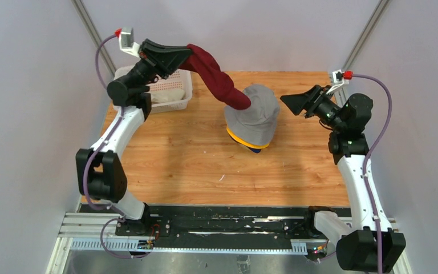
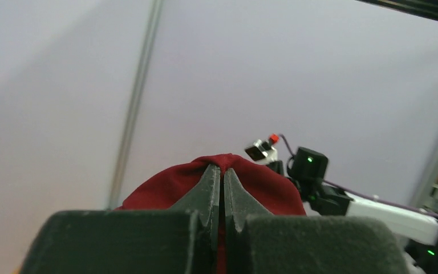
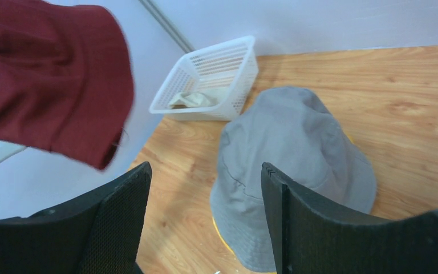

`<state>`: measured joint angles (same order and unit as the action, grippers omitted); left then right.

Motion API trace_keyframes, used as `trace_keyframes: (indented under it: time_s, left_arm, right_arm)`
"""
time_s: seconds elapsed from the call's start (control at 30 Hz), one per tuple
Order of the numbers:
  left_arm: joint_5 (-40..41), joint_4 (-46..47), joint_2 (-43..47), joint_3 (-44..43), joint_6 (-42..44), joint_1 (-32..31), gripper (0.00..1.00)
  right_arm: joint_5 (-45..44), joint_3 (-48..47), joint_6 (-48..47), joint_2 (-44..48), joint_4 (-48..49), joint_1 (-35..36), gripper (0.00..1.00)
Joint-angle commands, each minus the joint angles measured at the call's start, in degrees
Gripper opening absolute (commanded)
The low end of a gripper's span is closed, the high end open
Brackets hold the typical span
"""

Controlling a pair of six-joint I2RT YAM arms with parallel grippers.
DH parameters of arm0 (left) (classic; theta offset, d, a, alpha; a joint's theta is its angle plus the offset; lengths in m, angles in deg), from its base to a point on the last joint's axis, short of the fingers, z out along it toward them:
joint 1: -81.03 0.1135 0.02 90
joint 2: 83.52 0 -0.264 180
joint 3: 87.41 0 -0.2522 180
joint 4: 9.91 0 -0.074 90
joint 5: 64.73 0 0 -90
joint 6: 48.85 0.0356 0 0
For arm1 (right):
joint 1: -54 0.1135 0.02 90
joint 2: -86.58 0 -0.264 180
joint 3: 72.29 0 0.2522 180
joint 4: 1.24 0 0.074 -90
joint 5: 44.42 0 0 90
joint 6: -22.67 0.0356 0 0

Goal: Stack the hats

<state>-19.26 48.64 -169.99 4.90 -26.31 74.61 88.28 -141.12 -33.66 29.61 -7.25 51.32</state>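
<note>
My left gripper (image 1: 187,55) is shut on the dark red hat (image 1: 217,77) and holds it high at the back. The hat hangs down and right, its lower end over the left side of the grey hat (image 1: 258,111). In the left wrist view the gripper (image 2: 222,171) pinches a fold of red fabric (image 2: 265,185). The grey hat tops a stack, with the yellow brim (image 1: 245,141) and a navy edge (image 1: 255,150) showing below it. The beige hat (image 1: 168,97) lies in the basket. My right gripper (image 1: 285,100) is open and empty, just right of the stack. In the right wrist view it (image 3: 205,171) hovers above the grey hat (image 3: 296,142), with the red hat (image 3: 51,74) at upper left.
The white perforated basket (image 1: 185,85) stands at the back left of the wooden table (image 1: 177,160). It also shows in the right wrist view (image 3: 222,63), with the beige hat (image 3: 197,98) inside. Walls close off three sides. The head-shaped stand is hidden.
</note>
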Motion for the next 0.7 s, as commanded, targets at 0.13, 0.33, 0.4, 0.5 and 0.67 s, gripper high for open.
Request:
trace_keyframes:
  time_s: [0.13, 0.33, 0.4, 0.5, 0.67]
  left_arm:
    - [-12.68, 17.33, -8.47, -8.64, -15.44, -6.76, 0.00]
    - [-19.60, 17.23, -10.18, -10.79, -13.31, -9.72, 0.00]
    - [-21.45, 17.17, -10.27, -10.81, -12.12, -10.65, 0.00]
    - [-23.63, 17.12, -10.42, -10.49, -10.42, -12.37, 0.00]
    - [-23.23, 17.15, -12.05, -12.72, -10.95, -14.59, 0.00]
  right_arm:
    - [11.40, 2.43, 15.05, -3.80, 20.08, 0.86, 0.69]
    - [14.66, 5.69, 26.40, -7.82, 35.92, 1.20, 0.67]
    - [15.16, 6.59, 29.24, -9.41, 40.04, 1.75, 0.67]
    - [15.83, 7.21, 33.05, -11.47, 46.12, 2.82, 0.67]
    - [16.40, 7.41, 37.81, -14.53, 53.63, 4.78, 0.65]
